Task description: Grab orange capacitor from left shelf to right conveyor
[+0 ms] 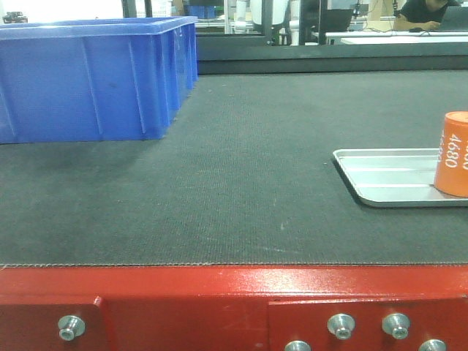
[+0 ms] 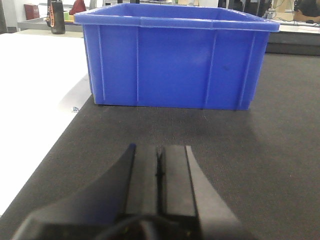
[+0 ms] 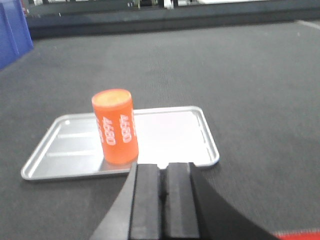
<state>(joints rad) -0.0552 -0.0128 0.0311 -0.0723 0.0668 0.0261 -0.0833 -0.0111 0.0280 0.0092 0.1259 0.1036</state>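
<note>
Dark woven belting covers the desk [image 1: 241, 183] before us, edged by a red metal frame at the near side. Our task's thing, the orange capacitor [image 3: 115, 126], stands upright on a shallow silver tray [image 3: 170, 135], toward the tray's left-front part in the right wrist view, white digits printed down its side. We judge it stiff and fairly light, a smooth-skinned cylinder that could slip or tip if nudged off-centre. The best hold looks to be across its middle, pads on opposite sides of the round wall, below the top rim.

Just in front of the tray, our right end effector [image 3: 163, 187] points at the capacitor with its pads pressed together, holding nothing. Well to the left of the tray sits a blue bin [image 2: 175, 57], and our left end effector [image 2: 159, 170] faces its wall, likewise closed and empty.

Since the capacitor still rests on the belt's tray, we judge the carry not yet begun.
</note>
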